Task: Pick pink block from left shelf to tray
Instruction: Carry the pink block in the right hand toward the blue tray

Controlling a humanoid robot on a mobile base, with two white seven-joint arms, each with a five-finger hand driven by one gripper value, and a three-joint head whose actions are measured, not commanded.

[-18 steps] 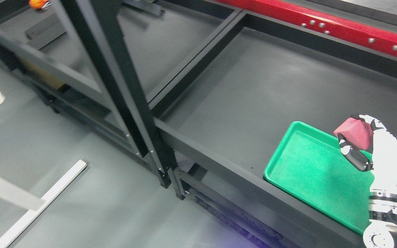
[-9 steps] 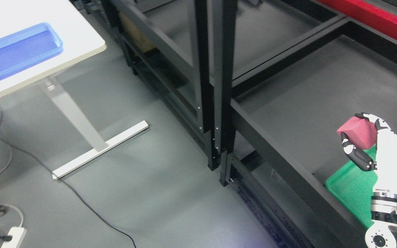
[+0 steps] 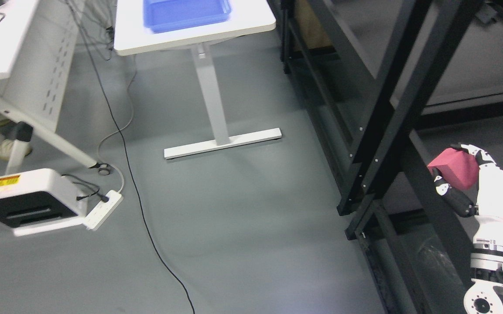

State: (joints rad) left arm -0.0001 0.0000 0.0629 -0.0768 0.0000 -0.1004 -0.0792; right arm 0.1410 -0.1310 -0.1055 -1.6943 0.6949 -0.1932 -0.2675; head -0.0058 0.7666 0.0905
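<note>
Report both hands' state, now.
Left hand: not in view.
Right hand: closed on the pink block, held up beside the black shelf frame.

The right hand (image 3: 465, 183) is gripping the block (image 3: 454, 168) just beside the rack's (image 3: 391, 109) crossed black posts, which are standing to its left and barring passage that way. The rack's front rail is running under the hand. Above and right of the hand, room is lying open over the dark shelf (image 3: 487, 135). Left of the rack the floor (image 3: 242, 226) is lying open, crossed by a cable (image 3: 146, 218), with a desk (image 3: 199, 26) foot, a power strip (image 3: 103, 209) and a white box (image 3: 29, 203) sitting further left.
</note>
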